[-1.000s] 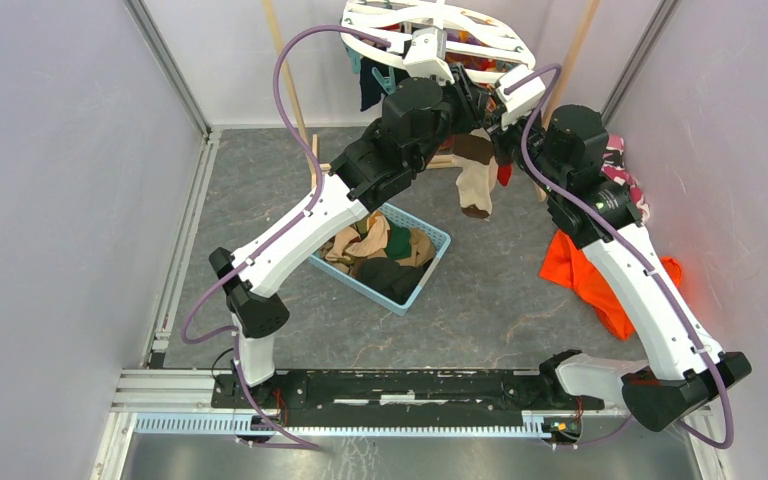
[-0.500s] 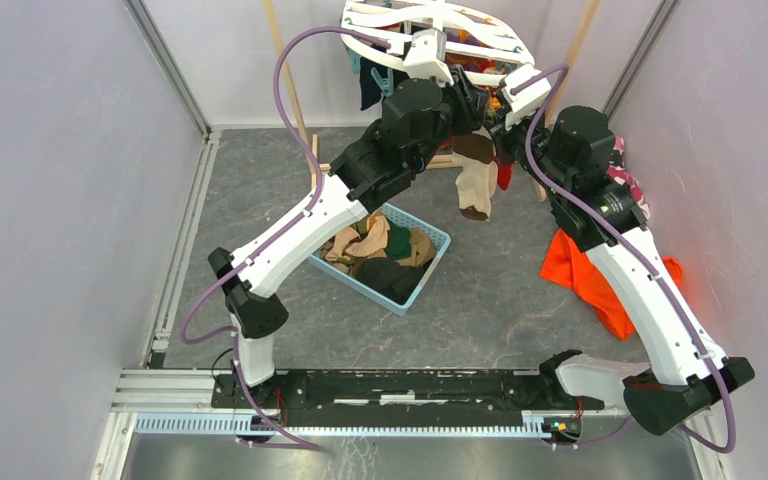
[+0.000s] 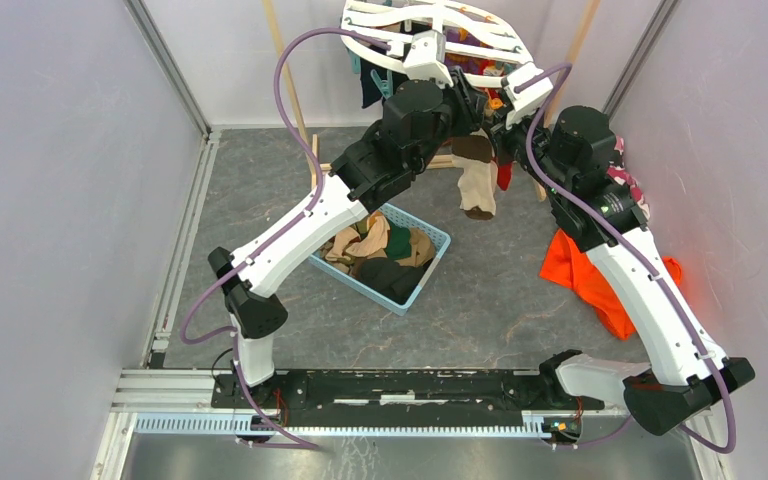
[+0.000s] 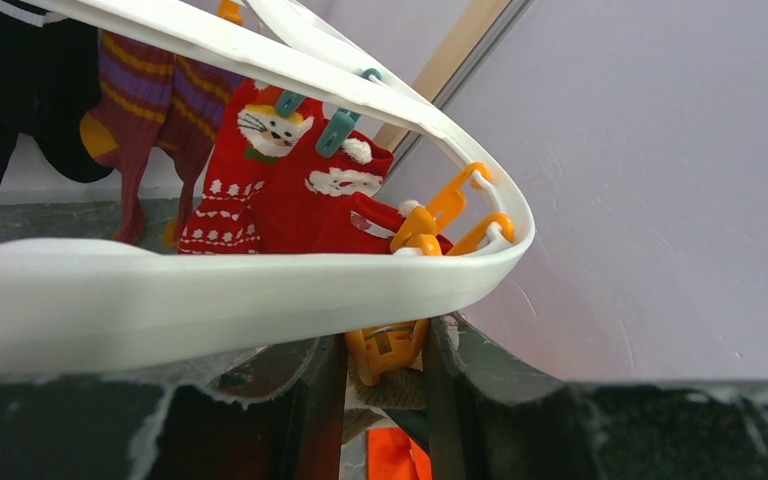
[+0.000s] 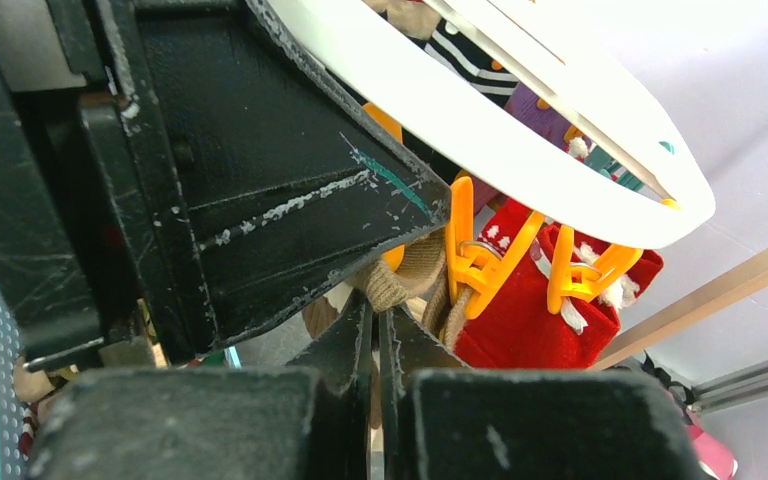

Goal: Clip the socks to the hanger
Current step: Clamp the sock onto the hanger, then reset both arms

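The white oval hanger (image 3: 440, 25) hangs at the back; its rim crosses the left wrist view (image 4: 210, 290). My left gripper (image 4: 388, 350) is shut on an orange clip (image 4: 392, 345) under the rim. My right gripper (image 5: 377, 312) is shut on the cuff of a beige-brown sock (image 5: 405, 280) right below that clip; the sock (image 3: 478, 180) dangles beneath both grippers. Red patterned socks (image 4: 290, 190), purple striped socks (image 4: 150, 90) and a navy sock (image 4: 10, 90) hang clipped on the hanger. Two more orange clips (image 5: 580, 275) hold a red sock (image 5: 530, 320).
A light blue basket (image 3: 430, 275) holding several socks sits on the floor under the left arm. An orange cloth (image 3: 585, 270) and a pink camouflage garment (image 3: 622, 165) lie at the right. Wooden rack poles (image 3: 290, 80) flank the hanger. Walls close both sides.
My right wrist has stayed nearly still with the sock's cuff, and the dangling sock has shifted slightly right. The left gripper has stayed at the clip.
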Controlling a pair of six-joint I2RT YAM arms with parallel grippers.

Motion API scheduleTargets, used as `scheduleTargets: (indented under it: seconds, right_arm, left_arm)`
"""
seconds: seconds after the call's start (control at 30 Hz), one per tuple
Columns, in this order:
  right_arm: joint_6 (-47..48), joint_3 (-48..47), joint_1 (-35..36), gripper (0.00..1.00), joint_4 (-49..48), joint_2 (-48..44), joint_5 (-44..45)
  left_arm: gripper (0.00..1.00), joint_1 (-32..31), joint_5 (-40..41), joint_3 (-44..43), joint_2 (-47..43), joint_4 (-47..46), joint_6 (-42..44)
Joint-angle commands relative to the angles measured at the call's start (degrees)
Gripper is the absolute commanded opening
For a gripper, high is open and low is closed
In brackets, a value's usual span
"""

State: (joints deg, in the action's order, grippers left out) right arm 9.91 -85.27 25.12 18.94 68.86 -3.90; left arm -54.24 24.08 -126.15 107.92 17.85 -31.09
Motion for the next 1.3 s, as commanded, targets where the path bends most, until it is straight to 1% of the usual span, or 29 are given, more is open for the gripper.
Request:
scheduleTargets:
  seconds: [0.0, 0.07, 0.1, 0.2, 0.43, 0.5, 0.63, 0.77, 0.8, 0.83, 0.9, 0.97, 1.03, 1.13, 1.27]
  right_arm:
    - [-1.0, -0.9, 0.3, 0.0, -4.0, -1.2, 0.1]
    - [-1.0, -0.4, 0.3, 0.0, -4.0, -1.3, 0.2]
    - [-1.0, -0.3, 0.2, 0.0, -4.0, -1.3, 0.2]
    - [-1.1, 0.1, 0.3, 0.0, -3.9, -1.3, 0.1]
    - [-0.9, 0.8, 0.3, 0.0, -3.5, -1.3, 0.6]
    - [-0.8, 0.9, 0.3, 0.0, -3.5, -1.3, 0.7]
    - [-0.8, 0.9, 0.2, 0.0, -3.6, -1.4, 0.9]
    - [-0.6, 0.9, 0.1, 0.0, -3.6, -1.8, 1.2]
    - [-0.5, 0.9, 0.2, 0.02, -3.6, -1.9, 1.1]
    - [-0.5, 1.0, 0.2, 0.07, -3.5, -2.0, 1.1]
    - [-0.3, 1.2, 0.0, 0.25, -3.4, -2.3, 0.9]
    - [0.3, 1.3, -0.1, 0.38, -3.1, -2.7, 0.2]
    - [1.2, 1.3, -0.6, 0.47, -2.4, -3.4, -1.2]
    - [3.6, 1.9, -2.1, 0.57, -0.7, -4.7, -5.1]
    - [7.4, 4.4, -6.5, 0.65, 2.5, -7.3, -14.7]
  left_arm:
    - [0.07, 0.1, 0.3, 0.9, -3.2, -0.4, -2.5]
    - [0.15, 0.1, 0.1, 1.2, -3.3, -0.7, -2.8]
    - [0.21, 0.1, 0.1, 1.2, -3.4, -0.7, -2.8]
    - [0.3, 0.1, 0.1, 1.2, -3.7, -0.7, -2.8]
    - [0.55, 0.2, 0.2, 1.5, -4.3, -0.9, -3.4]
    - [0.6, 0.2, 0.1, 1.7, -4.4, -0.8, -3.5]
    - [0.66, 0.2, 0.3, 2.0, -4.8, -0.9, -3.5]
    - [0.75, 0.2, 0.4, 2.4, -5.5, -0.9, -3.4]
    - [0.76, 0.2, 0.4, 2.7, -5.8, -0.8, -3.4]
    - [0.77, 0.2, 0.2, 2.9, -6.2, -0.9, -3.4]
    - [0.8, 0.2, -0.5, 3.7, -7.1, -0.8, -3.1]
    - [0.83, 0.2, -2.0, 5.3, -8.6, -1.3, -2.4]
    - [0.84, 0.2, -4.3, 8.4, -10.8, -2.8, -1.8]
    - [0.86, 0.4, -9.0, 15.3, -15.3, -6.4, -0.4]
    - [0.93, 0.4, -16.3, 27.6, -22.5, -12.9, 3.9]
